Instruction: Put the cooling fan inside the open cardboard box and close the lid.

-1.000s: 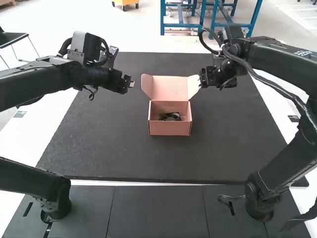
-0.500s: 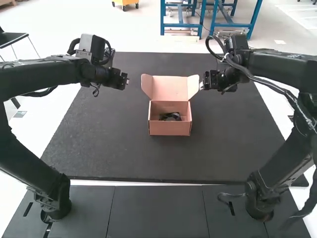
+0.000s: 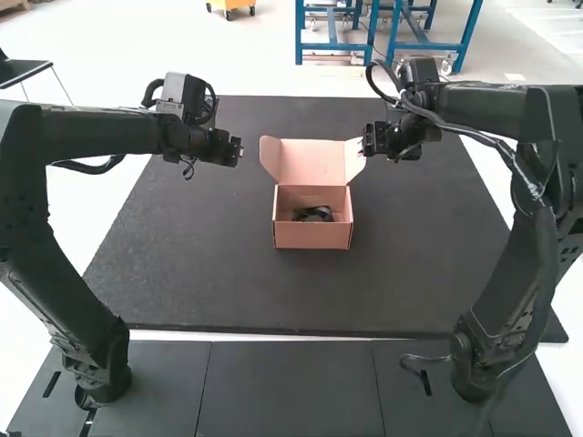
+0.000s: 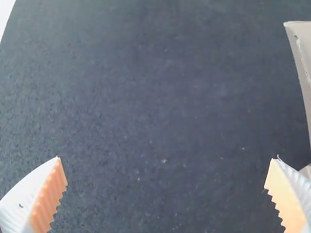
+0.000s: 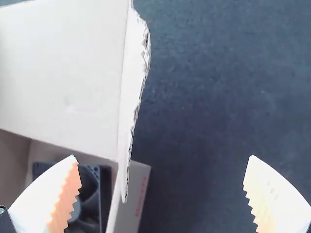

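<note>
A small cardboard box stands in the middle of the black mat, its lid raised at the back with a side flap at each end. The black cooling fan lies inside it, and a corner of the fan shows in the right wrist view. My left gripper hovers open just left of the lid's left flap, a short gap away. On the other side, my right gripper is open beside the lid's right flap, whose edge lies between its fingers.
The black mat covers most of the table, with white table surface at either side. A strip of the box's lid appears at the edge of the left wrist view, above bare mat.
Both grippers have come down and moved toward the back of the table, staying level with the lid's two flaps. The right gripper has closed in on the right flap. The box has not moved.
</note>
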Controlling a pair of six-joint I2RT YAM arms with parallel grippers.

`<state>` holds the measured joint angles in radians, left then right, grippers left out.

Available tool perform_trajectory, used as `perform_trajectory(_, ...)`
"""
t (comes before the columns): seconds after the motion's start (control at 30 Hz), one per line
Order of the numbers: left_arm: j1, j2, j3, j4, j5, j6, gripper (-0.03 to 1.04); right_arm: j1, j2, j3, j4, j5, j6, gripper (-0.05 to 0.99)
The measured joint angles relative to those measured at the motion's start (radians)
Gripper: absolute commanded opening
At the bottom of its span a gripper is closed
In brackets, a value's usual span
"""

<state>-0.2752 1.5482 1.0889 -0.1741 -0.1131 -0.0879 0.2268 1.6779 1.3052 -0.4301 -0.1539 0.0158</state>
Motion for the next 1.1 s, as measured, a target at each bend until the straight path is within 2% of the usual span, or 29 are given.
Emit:
perform_trajectory(0.37,0.0,0.091,0.082,0.018,0.0,0.0,0.96,0.0,0.064,0.029,0.005,0.0,0.015,0.75)
perform_trajectory(0.7,0.0,0.128,0.107,0.031,0.0,0.0,0.96,0.0,0.116,0.081,0.015,-0.002,0.019,0.67)
perform_trajectory(1.1,-0.004,0.179,0.13,0.042,0.01,-0.009,0.96,0.0,0.128,0.124,0.014,-0.008,0.022,0.62)
